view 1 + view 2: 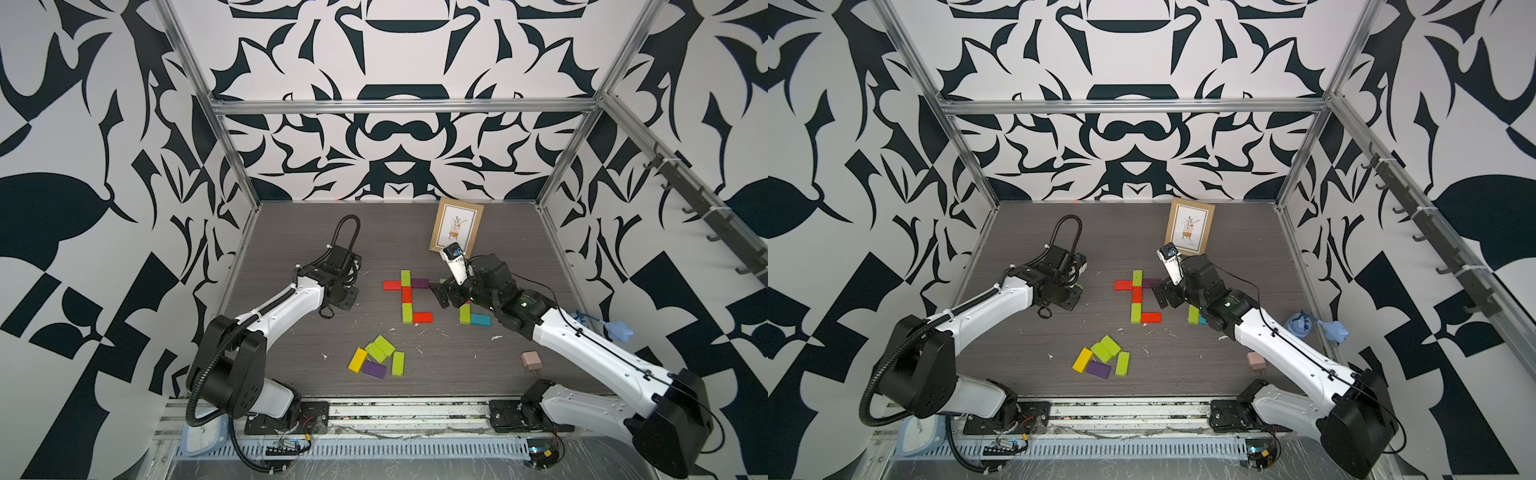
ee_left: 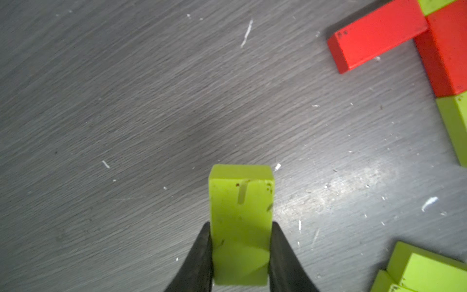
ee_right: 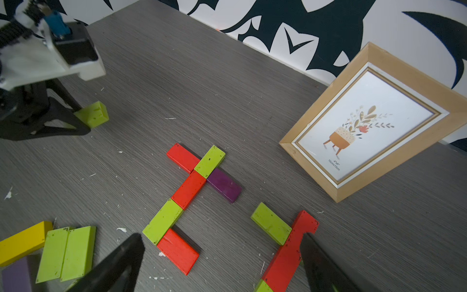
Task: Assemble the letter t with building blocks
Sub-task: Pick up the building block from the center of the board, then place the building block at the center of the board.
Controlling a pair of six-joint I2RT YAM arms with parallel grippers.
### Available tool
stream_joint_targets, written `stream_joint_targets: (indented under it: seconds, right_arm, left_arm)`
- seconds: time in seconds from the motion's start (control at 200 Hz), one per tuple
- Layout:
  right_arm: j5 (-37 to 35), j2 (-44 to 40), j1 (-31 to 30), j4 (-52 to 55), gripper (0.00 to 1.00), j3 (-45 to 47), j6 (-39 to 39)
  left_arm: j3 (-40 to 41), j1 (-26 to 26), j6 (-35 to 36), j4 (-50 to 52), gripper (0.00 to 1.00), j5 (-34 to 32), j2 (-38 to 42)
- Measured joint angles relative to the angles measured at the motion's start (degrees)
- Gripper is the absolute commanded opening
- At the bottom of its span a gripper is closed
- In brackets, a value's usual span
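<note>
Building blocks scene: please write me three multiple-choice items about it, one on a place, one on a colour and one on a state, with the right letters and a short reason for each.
1. Where does the picture frame stand?
A. At the back of the table, near the wall
B. Among the loose blocks at the front
C. Under the left arm

2. What colour is the block in the left hand?
A. Red
B. Lime green
C. Teal

3. How is the right hand?
A. Open and empty
B. Shut on a purple block
C. Shut on the frame

Answers:
1 A: both top views show it standing by the wall.
2 B: the left wrist view shows lime green clamped in the hand.
3 A: the right wrist view shows it spread wide, with only table between.
</note>
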State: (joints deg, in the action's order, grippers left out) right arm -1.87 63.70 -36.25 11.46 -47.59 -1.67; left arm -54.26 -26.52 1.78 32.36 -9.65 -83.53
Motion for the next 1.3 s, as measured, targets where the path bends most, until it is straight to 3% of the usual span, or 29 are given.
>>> stream_joint_targets:
  seconds: [0.125, 0.18, 0.77, 1.3]
  right_arm:
    - [-1.0, 0.0, 0.0, 0.9, 0.99, 0.0, -0.5]
    - [-1.5, 0.0, 0.0, 1.3, 1.00, -0.1, -0.7]
    - [-4.6, 0.0, 0.0, 4.0, 0.99, -1.1, -1.6]
    - [-7.6, 0.0, 0.0, 5.0, 0.99, -1.1, -1.6]
  left_arm:
    - [-1.5, 1.7, -3.2, 1.2, 0.14, 0.0, -0.3]
    - [-2.8, 2.3, -4.5, 1.8, 0.00, 0.2, -0.9]
    - [-14.3, 5.5, -17.1, 3.5, 0.00, -1.2, -12.5]
    - [-15.0, 8.3, -20.7, 3.1, 0.00, -0.8, -20.4]
